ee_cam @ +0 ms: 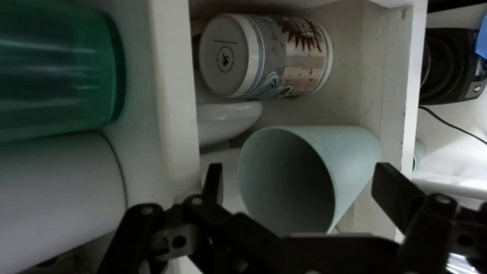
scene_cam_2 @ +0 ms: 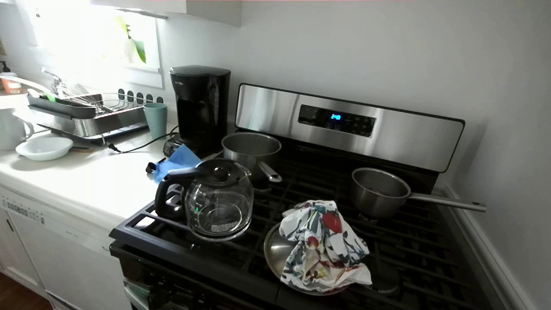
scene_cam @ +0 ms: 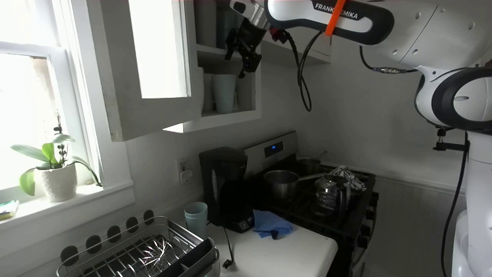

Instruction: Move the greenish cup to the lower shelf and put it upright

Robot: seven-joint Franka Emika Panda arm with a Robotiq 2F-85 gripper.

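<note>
Both fingers (ee_cam: 395,192) are released and spread wide, at the opening of the white wall cupboard (scene_cam: 234,119). Lower than this cupboard is the white bench (scene_cam: 276,252). Inside the cupboard, the lower shelf (ee_cam: 354,87) is a plain white board. On the bench stand, in both exterior views, a dish rack (scene_cam_2: 103,126) and, near it, a black coffee maker (scene_cam: 223,184). The greenish cup (ee_cam: 315,171) stands upright on the lower shelf, its mouth up. In the wrist view it appears between the fingers; whether they touch it, I cannot tell. In an exterior view the fingers (scene_cam: 250,63) hang near the cup's rim, mostly higher. Near the cup, a printed mug (ee_cam: 266,57) stands with its base upward.
</note>
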